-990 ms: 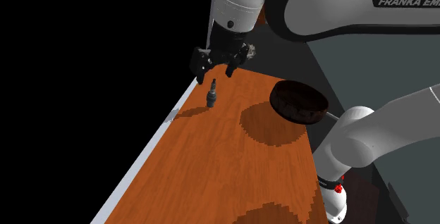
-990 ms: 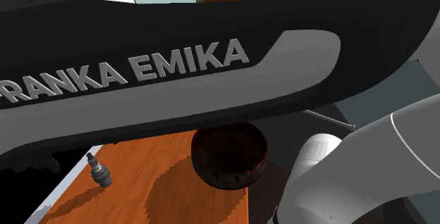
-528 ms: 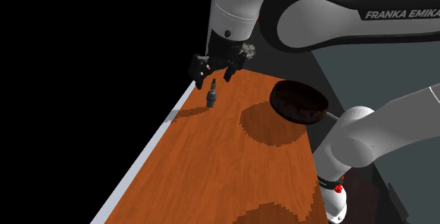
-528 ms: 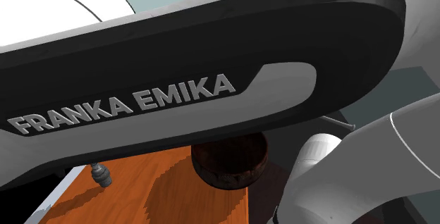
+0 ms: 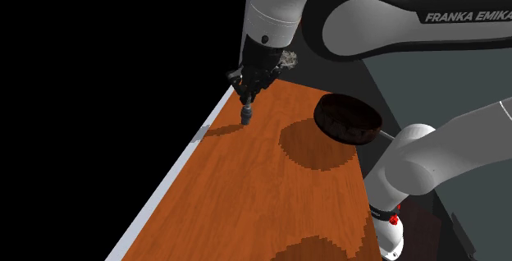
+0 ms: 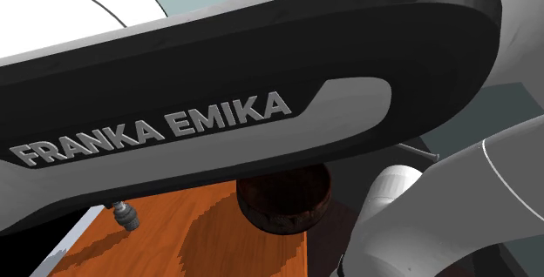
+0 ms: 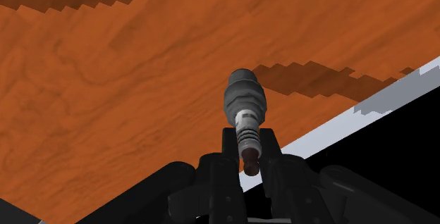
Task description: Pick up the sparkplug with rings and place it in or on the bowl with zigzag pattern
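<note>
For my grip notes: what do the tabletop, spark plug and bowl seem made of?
Tabletop: reddish-brown wood, visible grain, matte. Spark plug: likely grey metal body, ribbed paler stem. Bowl: dark brown, mottled; material unclear.

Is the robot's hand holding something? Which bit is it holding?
Yes. The gripper is pinching the sparkplug by its thin ribbed top end. The thicker grey body sticks out past the fingers, toward the wooden table.

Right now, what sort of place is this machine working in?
Probably a room in a house, though little shows: a reddish wooden tabletop, a dark bowl and a grey wall behind. The pincer grips a sparkplug standing near the table's edge.
</note>
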You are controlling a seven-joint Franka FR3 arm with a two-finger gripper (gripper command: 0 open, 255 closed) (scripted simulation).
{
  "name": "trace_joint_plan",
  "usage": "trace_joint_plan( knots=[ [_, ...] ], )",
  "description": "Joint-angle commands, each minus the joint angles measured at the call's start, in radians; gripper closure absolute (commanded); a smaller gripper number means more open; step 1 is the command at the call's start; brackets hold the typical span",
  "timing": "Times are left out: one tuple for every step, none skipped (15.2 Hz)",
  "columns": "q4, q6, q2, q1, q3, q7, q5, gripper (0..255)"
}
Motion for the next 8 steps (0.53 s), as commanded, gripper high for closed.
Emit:
trace_joint_plan(
  knots=[
    [0.0, 0.0, 0.0, 0.0, 0.0, 0.0, 0.0, 255],
    [0.0, 0.0, 0.0, 0.0, 0.0, 0.0, 0.0, 255],
    [0.0, 0.0, 0.0, 0.0, 0.0, 0.0, 0.0, 255],
    [0.0, 0.0, 0.0, 0.0, 0.0, 0.0, 0.0, 255],
    [-0.001, 0.0, 0.0, 0.0, 0.0, 0.0, 0.0, 255],
    [0.013, -0.013, 0.0, -0.001, -0.002, -0.002, -0.001, 255],
    [0.026, -0.026, 0.001, -0.002, -0.004, -0.003, -0.002, 255],
    [0.041, -0.039, 0.002, -0.003, -0.006, -0.004, -0.003, 255]
  ],
)
